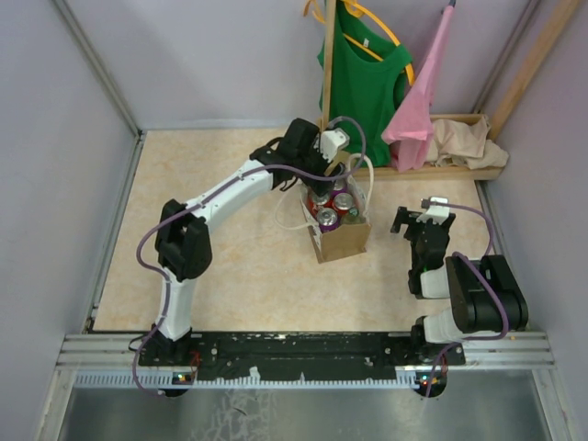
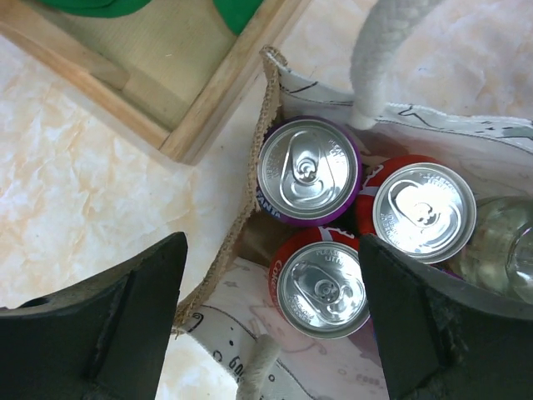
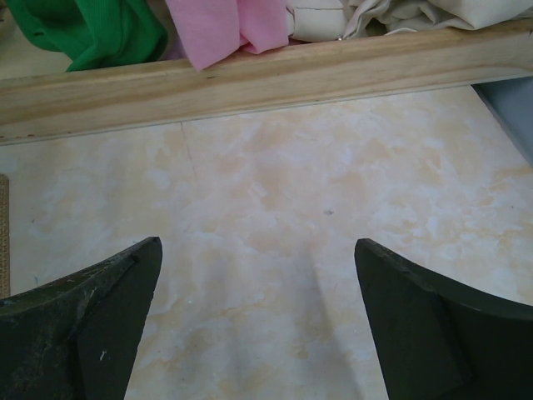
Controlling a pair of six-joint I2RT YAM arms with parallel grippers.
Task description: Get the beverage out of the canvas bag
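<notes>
Left gripper (image 2: 273, 250): jaws spread wide with nothing between them, hanging over the open mouth of the canvas bag (image 1: 344, 241), above the near red can (image 2: 323, 287)
Right gripper (image 3: 258, 317): jaws wide apart and empty over bare table (image 3: 275, 183), well apart from the bag
Beverage: we count four upright cans inside the bag, a purple can (image 2: 306, 171) and far red can (image 2: 423, 208) touching the near one; the bag stands just in front of the wooden frame (image 2: 208, 108)
Risk, crowding: we judge the cans packed so tight that a finger may land on a neighbour's lid instead of slipping beside the chosen can
Risk, bag wall: one finger (image 2: 125, 317) sits near the frayed bag edge and could come down outside it, pinching cloth
Risk, handles: a rope handle (image 2: 383, 58) arches over the mouth and could snag the can on the way up, lifting or toppling the unheld bag
Hidden: can sides and bag bottom are out of sight; a pale glassy thing (image 2: 508, 250) at the right edge of the left wrist view is cut off and we cannot name it
Hard to make out: how high the fingers stand above the lids
</notes>
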